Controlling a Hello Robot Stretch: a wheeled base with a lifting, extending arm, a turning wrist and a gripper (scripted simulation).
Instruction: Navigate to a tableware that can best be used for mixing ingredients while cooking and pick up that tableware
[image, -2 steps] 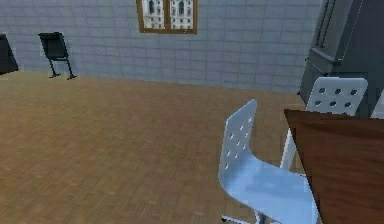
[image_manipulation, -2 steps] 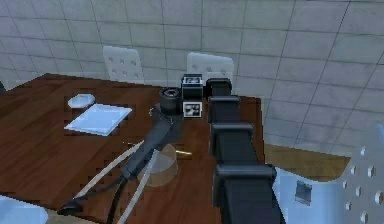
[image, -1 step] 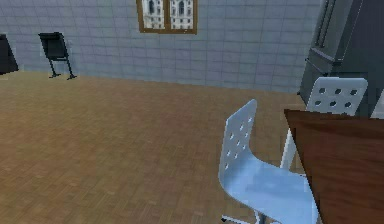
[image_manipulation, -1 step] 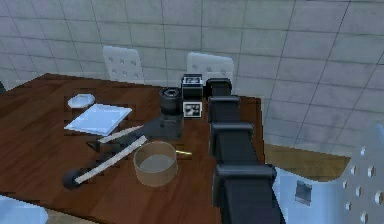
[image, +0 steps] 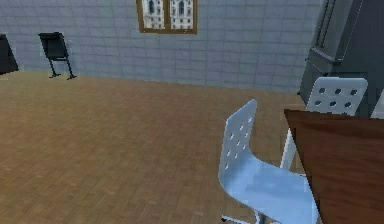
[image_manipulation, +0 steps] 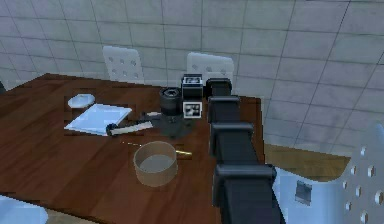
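Observation:
A round, greyish see-through bowl (image_manipulation: 155, 163) stands on the dark wooden table (image_manipulation: 40, 150) near its front edge. The dark arm rises from the arm side view's bottom edge just right of the bowl and ends at two white marked squares. Left of them is the gripper (image_manipulation: 158, 115), beyond the bowl, with the tabletop and small items behind it. I cannot tell whether it holds anything.
On the table lie a white flat book or paper (image_manipulation: 100, 118), a small white dish (image_manipulation: 80, 100), a dark slim object (image_manipulation: 127, 130) and a thin yellow stick (image_manipulation: 182, 152). White chairs (image_manipulation: 122, 62) line the tiled wall. In the forward view a pale blue chair (image: 255, 170) stands at the table corner (image: 345, 160); open wood floor lies left.

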